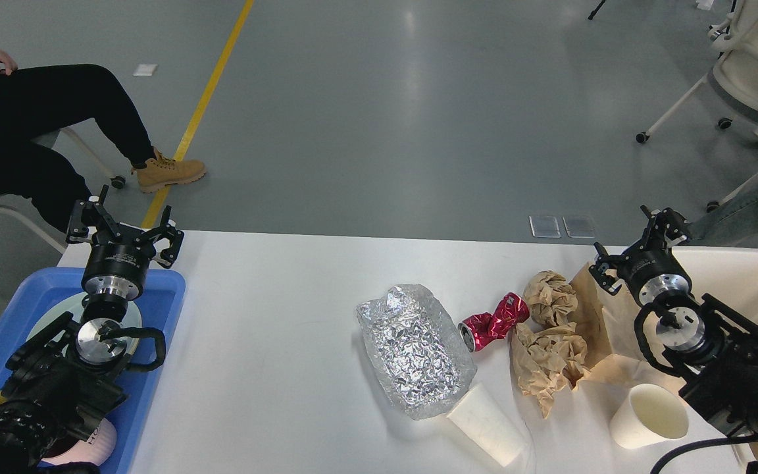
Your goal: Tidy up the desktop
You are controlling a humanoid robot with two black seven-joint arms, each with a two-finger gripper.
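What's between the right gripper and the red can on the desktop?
The right gripper hangs open above the brown paper bag. The crushed red can lies on the desktop to its left, with a crumpled paper ball between them, touching the can. Coming down from above looks clear.

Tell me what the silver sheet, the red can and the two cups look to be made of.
Silver sheet: aluminium foil, shiny, finely creased. Red can: thin metal, glossy red, crushed and dented. Lying cup and upright cup: probably paper, matte off-white, thin walls; plastic cannot be ruled out.
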